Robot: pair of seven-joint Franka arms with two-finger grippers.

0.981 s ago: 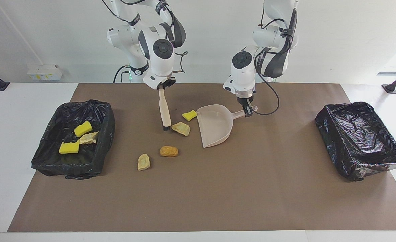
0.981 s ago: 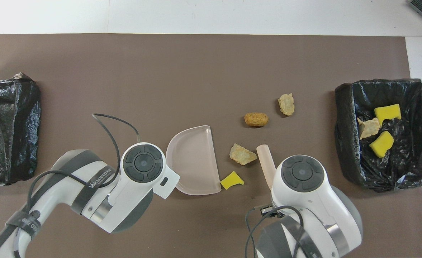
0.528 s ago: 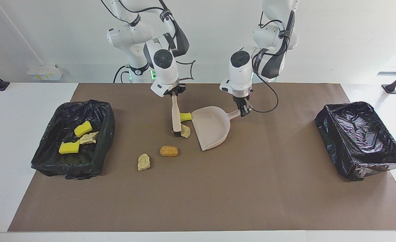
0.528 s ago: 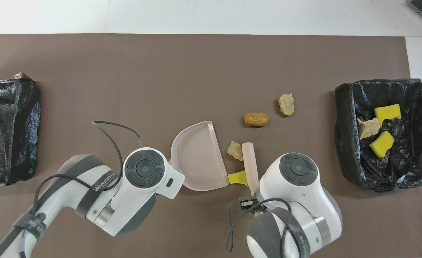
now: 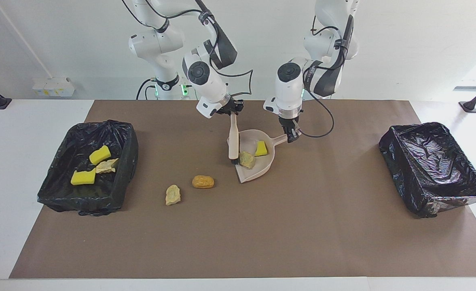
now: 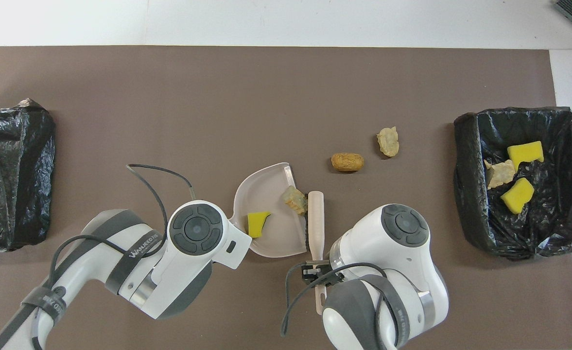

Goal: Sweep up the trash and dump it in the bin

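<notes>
My left gripper (image 5: 290, 135) is shut on the handle of the pale dustpan (image 5: 262, 167), whose mouth rests on the mat. My right gripper (image 5: 232, 111) is shut on the brush (image 5: 233, 137), which slants down with its bristles at the pan's mouth. Two pieces of trash lie in the pan: a yellow sponge chunk (image 5: 261, 148) (image 6: 256, 222) and a tan lump (image 5: 246, 159) (image 6: 295, 199) against the bristles. An orange bread lump (image 5: 203, 181) (image 6: 347, 162) and another tan lump (image 5: 172, 195) (image 6: 388, 141) lie on the mat, farther from the robots. The bin (image 5: 129, 149) at the right arm's end holds three pieces.
A second black-lined bin (image 5: 399, 145) (image 6: 38, 146) stands at the left arm's end of the table with nothing showing in it. A brown mat (image 5: 302, 226) covers the table. A cable (image 6: 154, 170) loops from the left wrist beside the pan.
The brush has swept toward the left arm's end, pushing the yellow chunk and the tan lump into the dustpan. The dustpan has shifted slightly toward the brush.
</notes>
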